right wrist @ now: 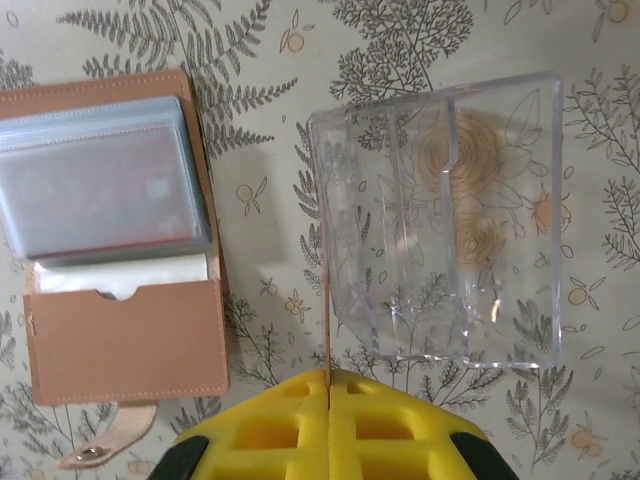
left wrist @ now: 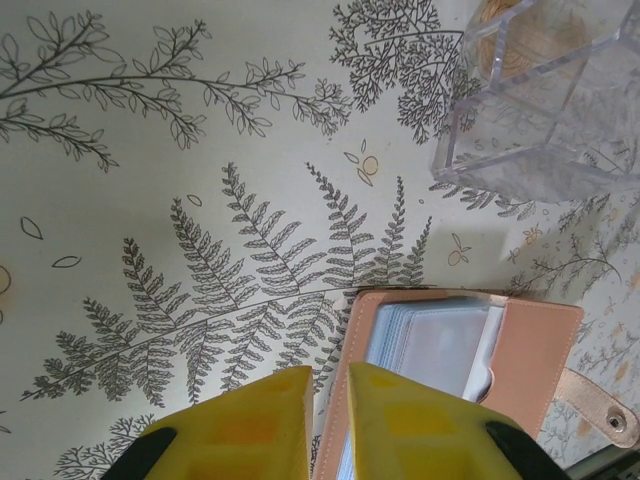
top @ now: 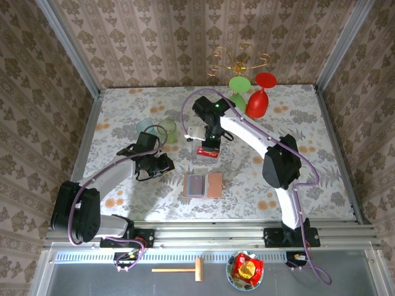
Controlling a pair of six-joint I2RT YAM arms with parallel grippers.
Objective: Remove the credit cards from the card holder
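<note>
The right gripper [right wrist: 328,385] is closed on 1 of the credit cards [right wrist: 327,300]. In its own wrist view the card is seen edge-on, as a thin line that comes out from between the yellow fingers toward 12 o'clock. In the top view the same card shows red just under the gripper.

The card holder [right wrist: 120,340] lies open and flat on the table [top: 296,123], at 6 o'clock from the right gripper in the top view. Its plastic sleeves [right wrist: 100,190] have a reddish tint, so I judge that more cards are inside. A clear tray [right wrist: 440,220] with 3 compartments stands at 12 o'clock from the holder.

The left gripper [left wrist: 327,400] hangs at 10 o'clock from the holder in the top view. Its fingers are almost together with a thin slit and nothing is seen between them. It is not fully closed.

The step in hand seems to be carrying the card clear of the holder, probably to the tray. To do it well, keep the card upright and do not twist the wrist. At the moment the card's edge lines up with the tray's wall at 6 o'clock, so it should shift a little toward 12 o'clock. Lower it until its bottom is inside a compartment, and only then release it. The left gripper could steady the holder for the next card.
</note>
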